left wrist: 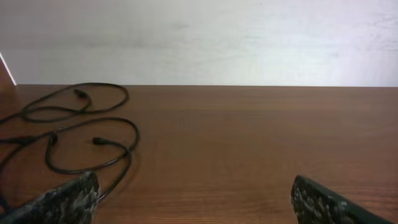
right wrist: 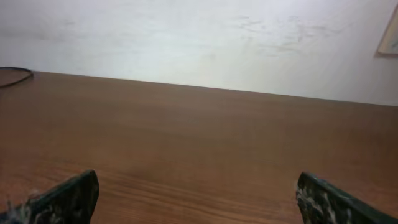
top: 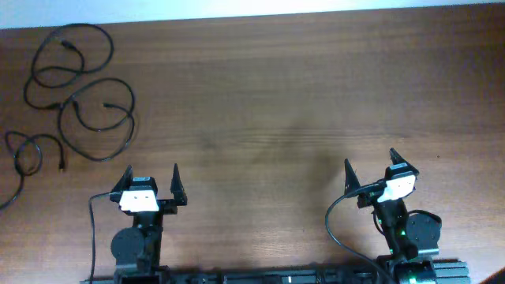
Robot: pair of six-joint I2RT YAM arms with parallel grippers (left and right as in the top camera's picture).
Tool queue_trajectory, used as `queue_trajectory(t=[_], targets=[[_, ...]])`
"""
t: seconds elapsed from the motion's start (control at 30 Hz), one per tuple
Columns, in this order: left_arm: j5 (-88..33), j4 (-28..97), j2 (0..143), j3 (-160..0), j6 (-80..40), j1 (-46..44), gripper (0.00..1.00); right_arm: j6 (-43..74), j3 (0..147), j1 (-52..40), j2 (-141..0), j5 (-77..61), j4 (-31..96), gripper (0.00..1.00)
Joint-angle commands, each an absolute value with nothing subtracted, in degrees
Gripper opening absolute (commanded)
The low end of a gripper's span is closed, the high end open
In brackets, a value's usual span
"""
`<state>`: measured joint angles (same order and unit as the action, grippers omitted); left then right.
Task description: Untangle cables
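Near edge of bench (top: 284,102): both arms parked side by side, left pincer (top: 151,183) and right pincer (top: 371,168) each spread wide, fingers well apart, nothing between them in either wrist view. Neither touches anything. Cables (top: 79,95) lie far left on the bench, well apart from the right pincer and just beyond the left one, up and to its left. Overhead shows them as separate loose loops: a small one nearest, at the left edge; a larger round loop in the middle; a flatter double loop farthest, by the far-left corner. The middle and far loops appear to cross or touch at one spot; cannot tell whether knotted. Left wrist view shows cables (left wrist: 87,134) ahead-left, plug ends lying inside the loops. Right wrist view catches only a sliver of cord at its left edge. Judgement: either no pull is begun, or the sorting is largely done and the arms are at rest; cannot tell which. If work remains, next move falls to the left arm: reach forward-left, pinch one cord near the crossing, draw it clear. No containers in view
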<state>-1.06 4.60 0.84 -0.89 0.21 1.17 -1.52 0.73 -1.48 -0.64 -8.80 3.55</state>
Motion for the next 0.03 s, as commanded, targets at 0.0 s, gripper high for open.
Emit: queue_trajectory(t=[0.0], targets=[[-0.2,4.7,0.3,-0.5,-0.4,1.5,0.99,-1.3,0.3,-1.1,-0.3,-8.3,3.8,0.98]])
